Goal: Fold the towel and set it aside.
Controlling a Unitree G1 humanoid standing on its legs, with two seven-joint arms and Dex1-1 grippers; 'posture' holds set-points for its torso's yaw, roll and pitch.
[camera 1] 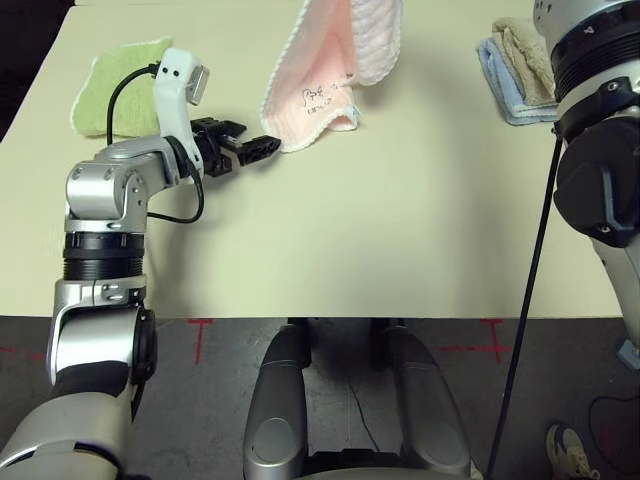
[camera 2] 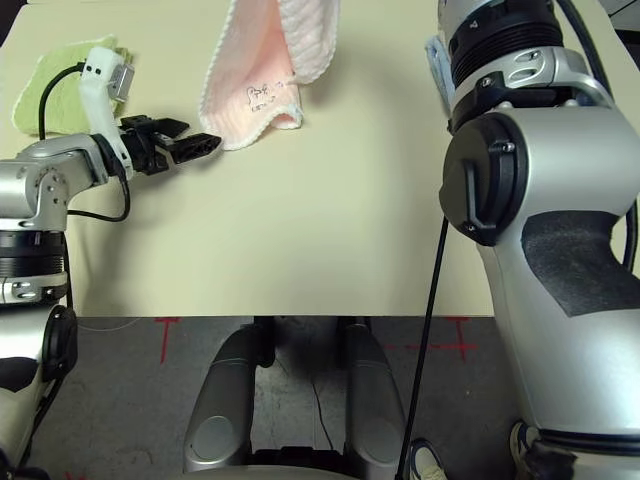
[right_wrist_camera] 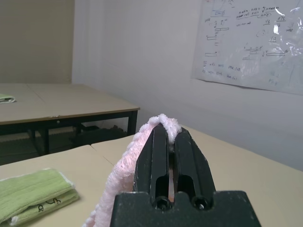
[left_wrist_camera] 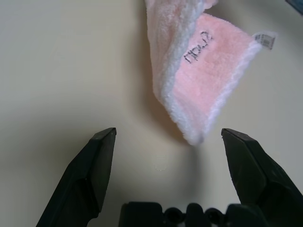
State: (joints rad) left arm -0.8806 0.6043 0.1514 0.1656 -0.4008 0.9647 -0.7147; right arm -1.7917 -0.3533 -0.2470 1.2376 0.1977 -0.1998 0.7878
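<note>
With the right pincer (right_wrist_camera: pixel 169 137) clenched on the towel (camera 1: pixel 325 90) hanging at upper centre, the released left pincer (camera 1: pixel 245 148) should pinch its lowest corner squarely before folding.

Towel (camera 1: pixel 330 60) pale pink, white trim, dark lettering; folded towel (camera 1: pixel 118 88) green.

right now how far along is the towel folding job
Done: the right gripper is shut on the pale pink terry towel with white scalloped trim, which hangs lifted with its lower end by the table. In hand: the open left gripper sits near the hanging corner without gripping it. Left: folding it and setting it aside, perhaps near the green folded towel.
</note>
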